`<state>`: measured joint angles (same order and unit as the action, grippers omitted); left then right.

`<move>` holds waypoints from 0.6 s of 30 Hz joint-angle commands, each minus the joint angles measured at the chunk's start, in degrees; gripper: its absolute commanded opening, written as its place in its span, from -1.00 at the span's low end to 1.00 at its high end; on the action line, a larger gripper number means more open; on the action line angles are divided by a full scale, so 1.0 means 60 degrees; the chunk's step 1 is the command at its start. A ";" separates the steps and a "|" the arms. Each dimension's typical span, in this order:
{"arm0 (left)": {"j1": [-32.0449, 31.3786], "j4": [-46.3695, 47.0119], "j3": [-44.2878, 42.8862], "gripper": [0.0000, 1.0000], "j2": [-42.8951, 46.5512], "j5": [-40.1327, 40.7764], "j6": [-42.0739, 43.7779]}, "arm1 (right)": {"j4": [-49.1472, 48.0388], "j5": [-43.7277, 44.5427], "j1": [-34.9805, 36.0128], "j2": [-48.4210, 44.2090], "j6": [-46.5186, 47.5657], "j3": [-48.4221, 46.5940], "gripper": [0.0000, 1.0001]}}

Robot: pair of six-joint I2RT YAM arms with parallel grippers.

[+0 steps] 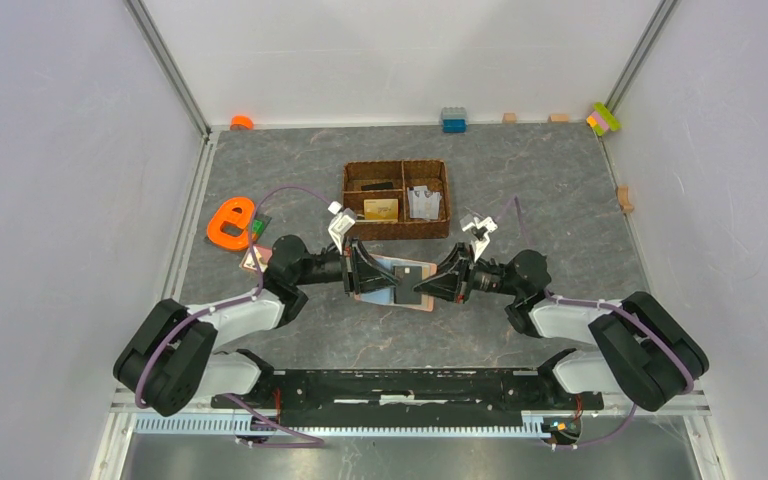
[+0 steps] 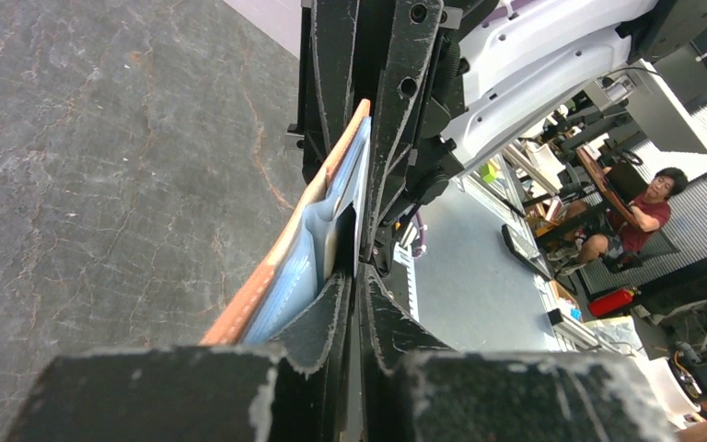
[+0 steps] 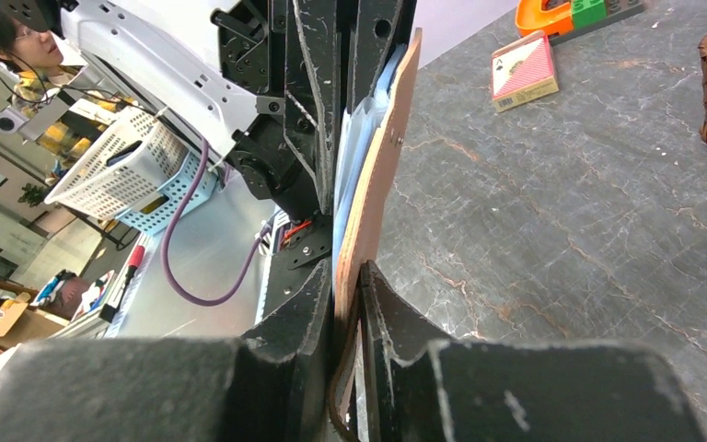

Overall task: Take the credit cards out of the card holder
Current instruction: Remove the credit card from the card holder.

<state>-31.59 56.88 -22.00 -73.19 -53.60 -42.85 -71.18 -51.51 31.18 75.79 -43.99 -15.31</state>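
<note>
Top external: flat salmon leathery card holder

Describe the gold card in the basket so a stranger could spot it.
Start at the brown woven divided basket on the grey table. In its near left compartment lies the flat gold-tan rectangular card. It alone is gold: the compartment behind holds something dark, the right one pale grey things.

A brown woven basket sat on the grey surface. An orange object, perhaps a tape dispenser, lay left of it.
</note>
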 commanded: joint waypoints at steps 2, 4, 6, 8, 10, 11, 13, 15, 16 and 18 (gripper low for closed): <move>-0.0052 0.0685 0.0099 -0.85 0.0312 -0.0404 -0.0271 | -0.1279 -0.0146 -0.0177 -0.0304 -0.0328 0.0107 -1.00; -0.0041 0.0686 0.0129 -0.88 0.0385 -0.0399 -0.0263 | -0.1361 -0.0146 -0.0259 -0.0314 -0.0384 0.0146 -1.00; -0.0037 0.0693 0.0147 -0.90 0.0475 -0.0384 -0.0281 | -0.1488 -0.0161 -0.0340 -0.0286 -0.0471 0.0179 -1.00; -0.0038 0.0686 0.0176 -0.92 0.0521 -0.0353 -0.0270 | -0.1623 -0.0197 -0.0405 -0.0240 -0.0569 0.0208 -1.00; -0.0037 0.0686 0.0167 -0.95 0.0523 -0.0339 -0.0270 | -0.1790 -0.0234 -0.0446 -0.0161 -0.0697 0.0219 -1.00; -0.0023 0.0686 0.0166 -0.95 0.0503 -0.0338 -0.0270 | -0.1893 -0.0247 -0.0468 -0.0118 -0.0759 0.0212 -1.00; -0.0016 0.0686 0.0153 -0.96 0.0475 -0.0313 -0.0282 | -0.1991 -0.0263 -0.0493 -0.0040 -0.0826 0.0215 -1.00; 0.0005 0.0686 0.0151 -0.96 0.0446 -0.0309 -0.0285 | -0.2031 -0.0263 -0.0516 0.0004 -0.0845 0.0209 -1.00; 0.0028 0.0678 0.0151 -0.96 0.0430 -0.0295 -0.0298 | -0.2024 -0.0250 -0.0534 -0.0002 -0.0836 0.0216 -1.00; 0.0051 0.0686 0.0155 -0.96 0.0433 -0.0268 -0.0300 | -0.1984 -0.0235 -0.0564 -0.0018 -0.0822 0.0230 -1.00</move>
<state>-31.59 58.63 -21.23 -71.40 -54.13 -43.22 -77.65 -52.95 28.42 75.64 -48.42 -14.13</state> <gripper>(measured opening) 0.031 0.188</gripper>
